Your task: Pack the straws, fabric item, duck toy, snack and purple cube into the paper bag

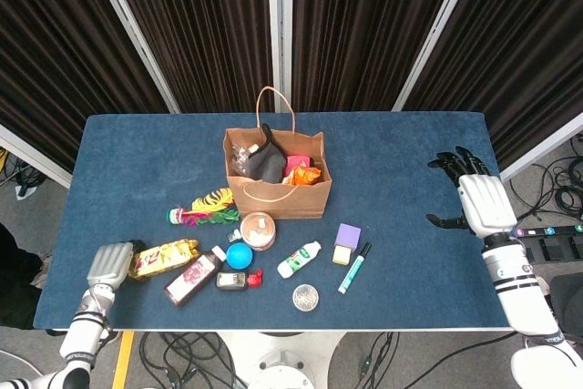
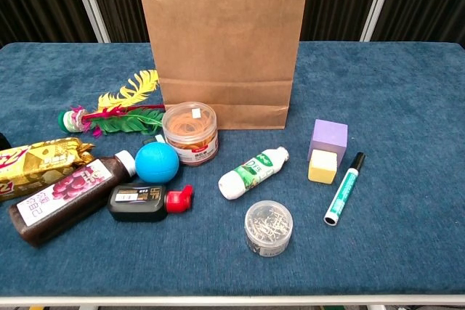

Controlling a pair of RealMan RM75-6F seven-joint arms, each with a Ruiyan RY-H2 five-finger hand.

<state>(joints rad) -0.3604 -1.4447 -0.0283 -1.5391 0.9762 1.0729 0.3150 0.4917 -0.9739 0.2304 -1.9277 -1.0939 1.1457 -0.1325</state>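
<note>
The brown paper bag (image 1: 278, 190) (image 2: 221, 41) stands open at mid-table. Inside it show a dark fabric item (image 1: 267, 163), a clear packet (image 1: 240, 158) and pink and orange things I cannot name. In front of the bag and to its right, the purple cube (image 1: 349, 233) (image 2: 328, 138) sits on the cloth. The gold snack packet (image 1: 166, 256) (image 2: 42, 162) lies at the front left. My left hand (image 1: 109, 264) covers the packet's left end with its fingers curled down out of sight. Far from everything, my right hand (image 1: 479, 199) hovers at the table's right edge with its fingers spread.
A feather shuttlecock (image 2: 109, 115), a rubber-band jar (image 2: 190, 132), a blue ball (image 2: 156, 162), a dark grape bottle (image 2: 65, 197), an ink bottle (image 2: 145, 202), a small white bottle (image 2: 252, 172), a clip jar (image 2: 268, 227), a yellow block (image 2: 322, 166) and a marker (image 2: 344, 188) crowd the front.
</note>
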